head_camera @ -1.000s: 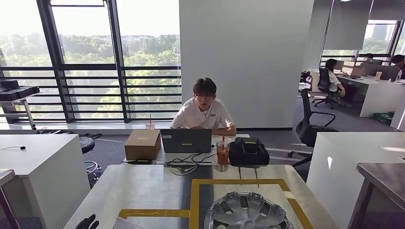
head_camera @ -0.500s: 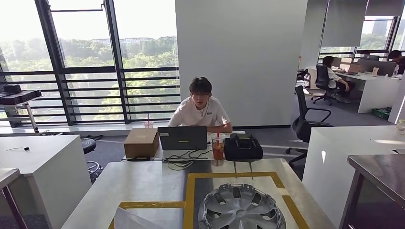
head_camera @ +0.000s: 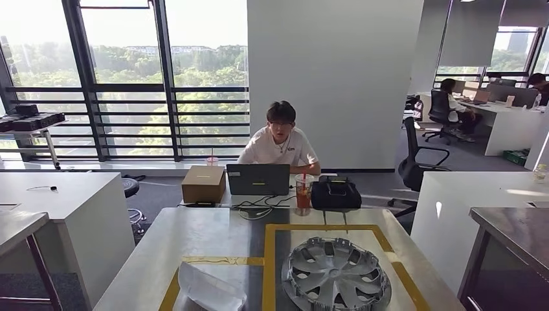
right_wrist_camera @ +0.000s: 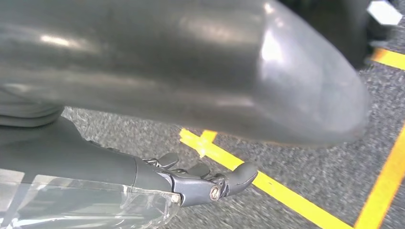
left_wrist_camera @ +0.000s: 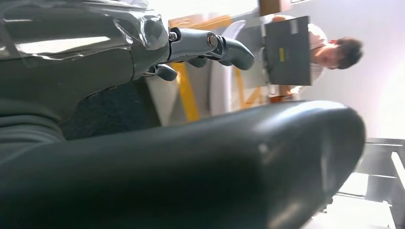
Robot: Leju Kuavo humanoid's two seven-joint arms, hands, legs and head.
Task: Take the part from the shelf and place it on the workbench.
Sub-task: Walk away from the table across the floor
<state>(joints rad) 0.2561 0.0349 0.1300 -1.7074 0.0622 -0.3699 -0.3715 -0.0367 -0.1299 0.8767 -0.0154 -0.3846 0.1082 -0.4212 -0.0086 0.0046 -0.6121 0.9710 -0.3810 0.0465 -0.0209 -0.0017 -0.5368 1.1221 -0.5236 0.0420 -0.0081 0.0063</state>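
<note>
The part [head_camera: 210, 291] is a clear plastic shell that shows at the lower left of the head view, over the workbench [head_camera: 194, 236] with its yellow tape outlines. In the left wrist view my left hand [left_wrist_camera: 191, 47] is open and empty, the clear part [left_wrist_camera: 71, 28] lying beyond its fingers. My right hand [right_wrist_camera: 191, 183] is empty too, above a grey speckled surface with yellow lines. A silver hubcap [head_camera: 335, 275] lies inside the taped square to the right of the part.
At the bench's far end sit a cardboard box [head_camera: 203, 184], a laptop [head_camera: 257, 179], a drink cup [head_camera: 302, 194] and a black bag [head_camera: 335, 193], with a person [head_camera: 281, 139] behind. A white table [head_camera: 65, 194] stands left, a dark one [head_camera: 518, 227] right.
The camera has shifted, so the bench and hubcap sit higher in the picture. More of the clear part now shows over the bench's near left corner.
</note>
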